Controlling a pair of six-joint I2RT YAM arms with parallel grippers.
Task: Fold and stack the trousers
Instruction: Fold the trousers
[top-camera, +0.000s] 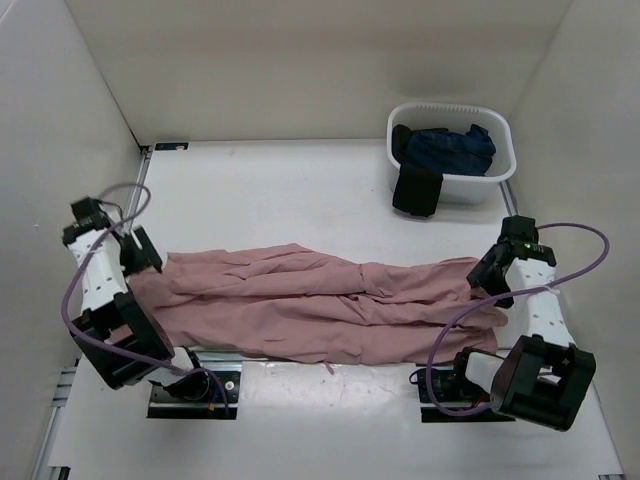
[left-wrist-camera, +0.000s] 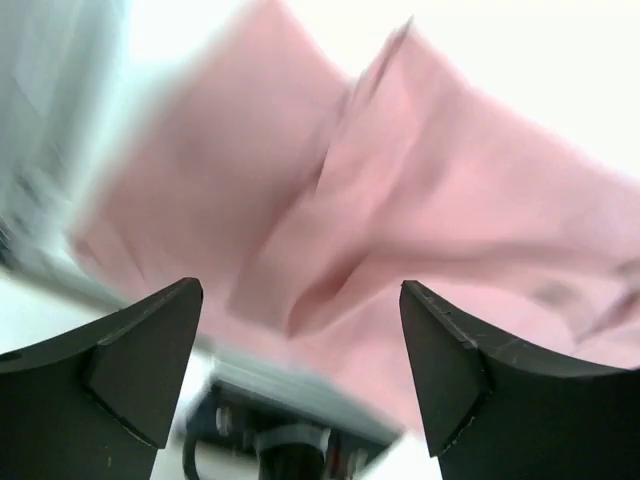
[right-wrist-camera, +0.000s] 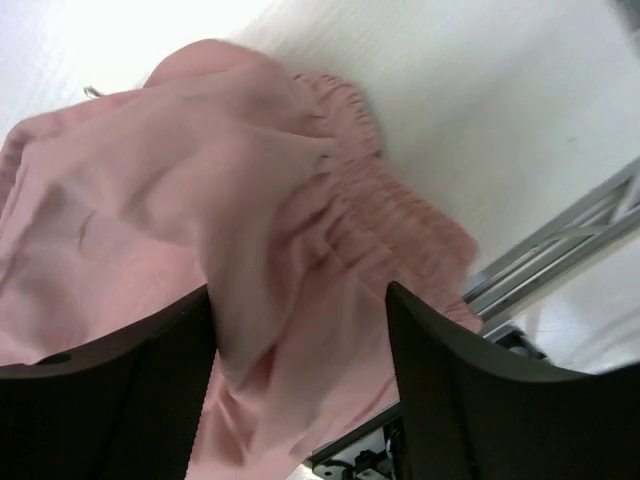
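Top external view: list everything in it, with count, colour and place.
trousers: one pair, dusty pink, laid lengthwise across the near half of the table, waistband to the right
tub: one, white, far right corner of the table
blue garment: one, dark blue, bundled inside the tub
black piece: one, black, hanging over the tub's front left rim
table: one, white, walled on three sides
arms: two, white and black, at the near edge
left hand: one, black, open at the trousers' leg end
right hand: one, black, open at the waistband end
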